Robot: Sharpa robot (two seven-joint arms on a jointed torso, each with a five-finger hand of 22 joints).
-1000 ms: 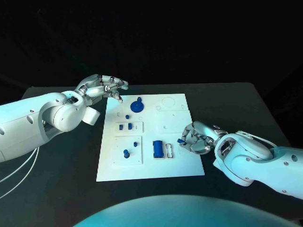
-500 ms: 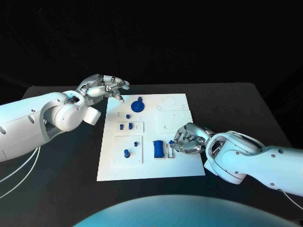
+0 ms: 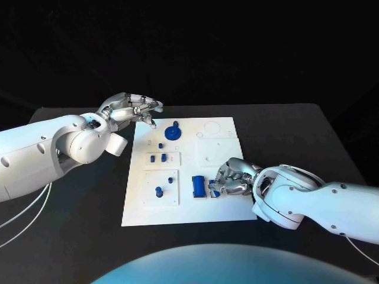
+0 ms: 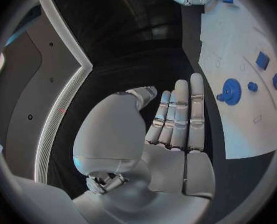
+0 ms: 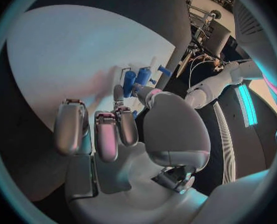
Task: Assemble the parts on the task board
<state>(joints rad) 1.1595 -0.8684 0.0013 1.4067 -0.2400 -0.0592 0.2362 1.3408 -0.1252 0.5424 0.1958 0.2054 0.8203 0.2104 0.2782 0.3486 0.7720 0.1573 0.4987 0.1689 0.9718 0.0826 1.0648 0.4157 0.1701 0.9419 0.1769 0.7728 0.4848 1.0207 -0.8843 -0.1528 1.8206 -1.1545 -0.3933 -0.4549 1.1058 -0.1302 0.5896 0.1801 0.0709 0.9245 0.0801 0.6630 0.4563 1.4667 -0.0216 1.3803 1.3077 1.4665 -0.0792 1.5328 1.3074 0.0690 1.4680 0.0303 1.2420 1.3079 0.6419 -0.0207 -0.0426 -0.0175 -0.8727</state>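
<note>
Looking down from the head view, the white board (image 3: pixel 189 171) is taken as the landmark; the right hand (image 3: pixel 229 177) is seen over the board's near right part, its fingers curled around a small blue piece (image 3: pixel 215 190) pinched at the fingertips; this piece is held just beside the blue block (image 3: pixel 197 186), above the narrow slot next to it; the block's long axis runs from the board's near edge toward its far edge, and the slot lies parallel to it; the right hand is plainly the nearer one; the left hand (image 3: pixel 131 109) is held off the board's far left corner, fingers loosely bent, nothing grasped; a blue gear (image 3: pixel 172 131) lies on the board near that corner.

From the left wrist view, the left hand (image 4: pixel 176 119) is shown part open with fingers loosely bent, empty; the gear (image 4: pixel 230 91) lies beyond the fingertips on the board (image 4: pixel 238 119).

From the right wrist view, the right hand (image 5: pixel 107 129) is bent over the board (image 5: pixel 70 50); blue parts (image 5: pixel 137 77) are seen at the fingertips; which way the held piece points cannot be told.
</note>
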